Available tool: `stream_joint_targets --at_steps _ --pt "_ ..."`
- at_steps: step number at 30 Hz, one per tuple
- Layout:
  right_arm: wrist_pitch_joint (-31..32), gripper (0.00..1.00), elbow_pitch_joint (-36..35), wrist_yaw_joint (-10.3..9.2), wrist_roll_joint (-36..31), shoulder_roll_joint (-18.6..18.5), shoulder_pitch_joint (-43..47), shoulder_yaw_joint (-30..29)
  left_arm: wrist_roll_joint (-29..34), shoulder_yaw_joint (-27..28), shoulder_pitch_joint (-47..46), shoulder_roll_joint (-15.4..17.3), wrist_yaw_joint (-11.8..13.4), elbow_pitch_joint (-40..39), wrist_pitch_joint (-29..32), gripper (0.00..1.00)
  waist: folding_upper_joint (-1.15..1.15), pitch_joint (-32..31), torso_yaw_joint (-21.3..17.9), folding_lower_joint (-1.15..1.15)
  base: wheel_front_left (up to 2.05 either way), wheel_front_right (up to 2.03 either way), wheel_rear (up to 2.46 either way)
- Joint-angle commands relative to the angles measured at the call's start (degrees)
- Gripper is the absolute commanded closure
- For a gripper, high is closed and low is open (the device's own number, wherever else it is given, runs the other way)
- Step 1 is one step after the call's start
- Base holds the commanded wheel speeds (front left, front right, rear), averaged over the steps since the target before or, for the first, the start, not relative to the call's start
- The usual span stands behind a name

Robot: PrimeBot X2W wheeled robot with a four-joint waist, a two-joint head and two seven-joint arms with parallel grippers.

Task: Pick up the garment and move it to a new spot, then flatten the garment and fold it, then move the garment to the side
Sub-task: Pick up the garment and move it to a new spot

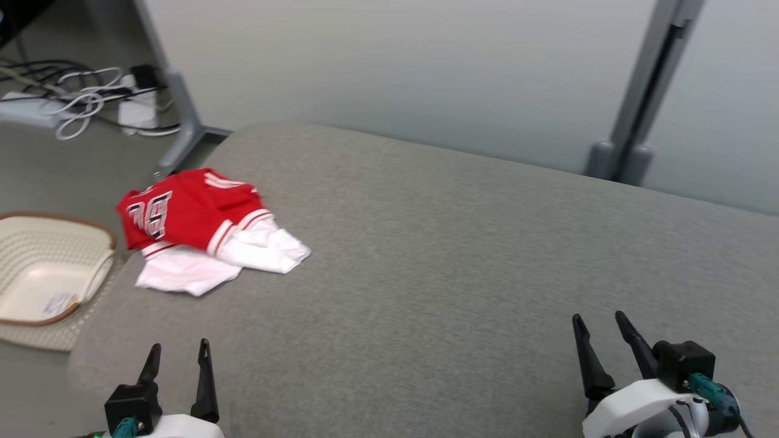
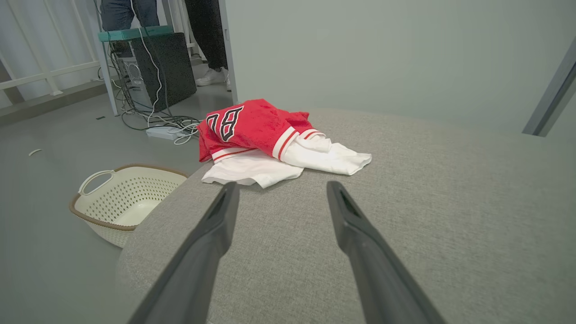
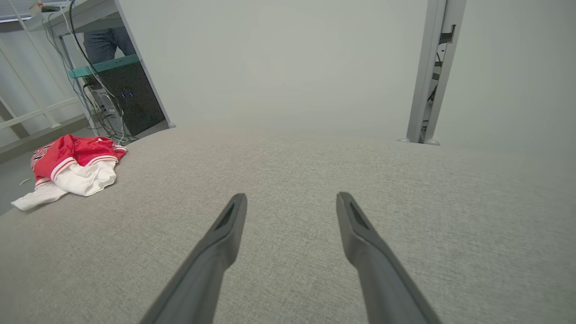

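Head view: red-and-white garment (image 1: 201, 228) crumpled at far-left part of grey padded surface (image 1: 456, 243), close to left edge. Cream basket (image 1: 36, 243) on floor just beside that edge. Left gripper (image 1: 179, 345) at near-left, fingers apart, empty, pointing toward garment, not touching. Right gripper (image 1: 597, 316) at near-right, fingers apart, empty, well apart from garment. Cables (image 1: 79, 103) on floor beyond.

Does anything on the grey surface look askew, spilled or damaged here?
The red and white jersey-like garment lies crumpled in a heap near the far left corner of the grey fabric-covered table, its white part close to the edge. It looks untidy, not damaged. The cream perforated basket stands upright on the floor. Nothing spilled.
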Motion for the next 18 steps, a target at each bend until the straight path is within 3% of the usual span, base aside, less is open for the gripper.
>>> stream_joint_targets --at_steps 1,9,18 --pt "-0.26 0.00 0.02 -0.02 0.20 -0.34 -0.50 0.53 0.31 0.72 0.08 0.20 -0.06 -0.14 -0.01 0.00 0.00 0.54 4.65 0.00 0.00 0.00 0.00" --pt "-0.27 0.00 0.31 -0.02 0.74 -0.38 -1.38 2.05 -0.38 3.55 0.67 0.17 -0.27 0.05 -0.01 0.00 0.00 1.16 10.33 0.00 0.00 0.00 0.00" --pt "-0.27 0.00 0.49 -0.02 0.06 -0.43 -2.35 3.49 -3.26 4.92 -0.09 0.13 -1.58 2.05 -0.02 0.00 0.00 2.21 9.01 0.00 0.00 0.00 0.00"
